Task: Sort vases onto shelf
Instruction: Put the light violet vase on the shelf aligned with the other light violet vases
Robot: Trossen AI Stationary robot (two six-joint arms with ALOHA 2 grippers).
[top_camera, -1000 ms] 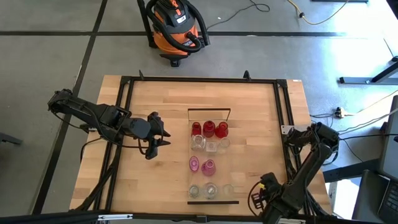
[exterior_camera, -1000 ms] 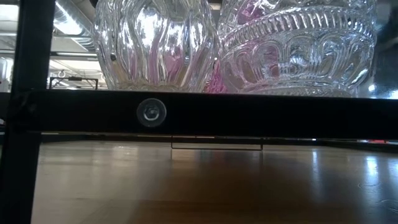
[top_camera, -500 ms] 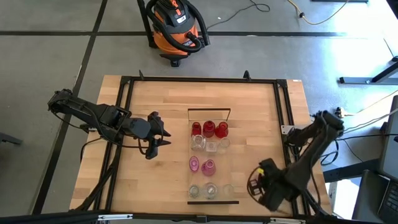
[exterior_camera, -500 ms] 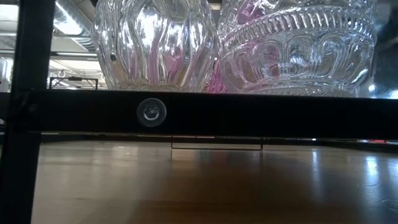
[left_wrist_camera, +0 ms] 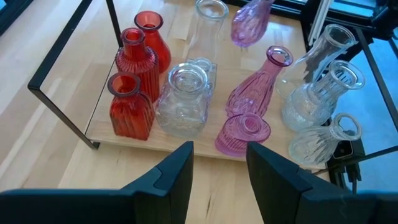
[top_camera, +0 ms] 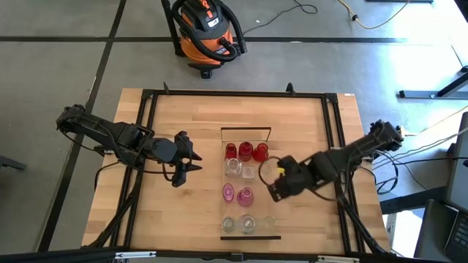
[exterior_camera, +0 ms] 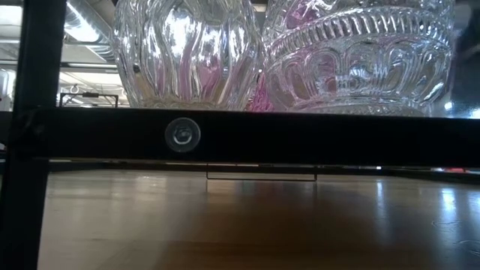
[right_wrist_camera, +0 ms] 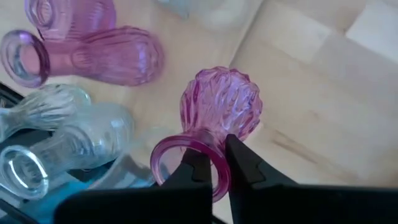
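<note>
The right gripper [right_wrist_camera: 214, 167] is pinching shut on the rim of a pink vase [right_wrist_camera: 217, 112], whose long axis is running straight out from the fingertips, bulb end away, as it is hanging just beside the right edge of the shelf [top_camera: 276, 202] near the gap in the pink row. The two pink vases [top_camera: 237, 194] already standing there are lying toward the left arm from it. The left gripper [top_camera: 191, 158] is waiting half open and empty on the shelf's far side.
</note>
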